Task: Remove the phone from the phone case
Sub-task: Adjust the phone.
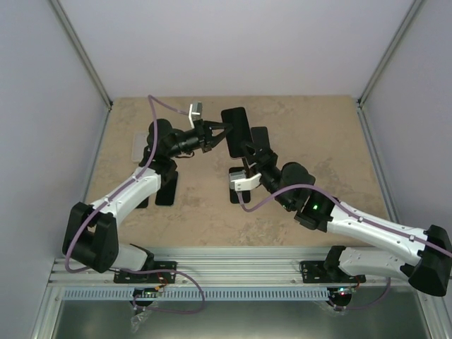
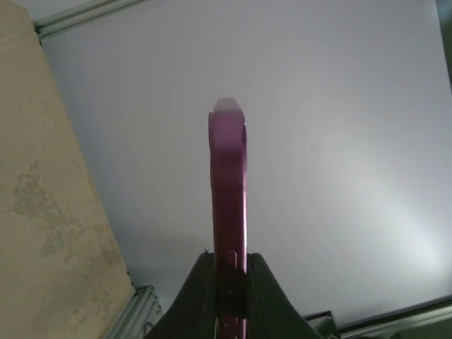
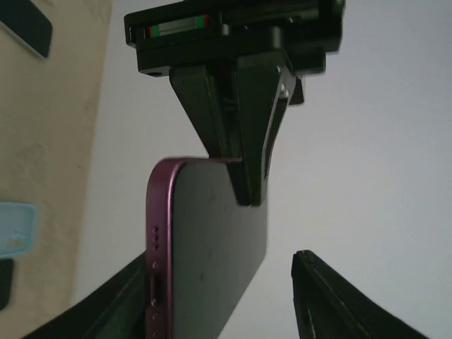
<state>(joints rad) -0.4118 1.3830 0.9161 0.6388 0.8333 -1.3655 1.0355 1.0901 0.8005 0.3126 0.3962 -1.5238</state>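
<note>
The phone hangs in the air over the middle of the table, dark-faced with a magenta rim. My left gripper is shut on one of its long edges; in the left wrist view both fingers press flat on the phone's two faces. My right gripper is at the phone's lower end and stands open. In the right wrist view the phone rests by one finger, and the other finger is well apart from it. A pale phone case lies flat on the table behind the left arm.
The right wrist view shows a pale blue flat thing and a dark slab with a white edge lying on the beige table. Grey walls close off the back and both sides. The arms' bases stand on the rail at the near edge.
</note>
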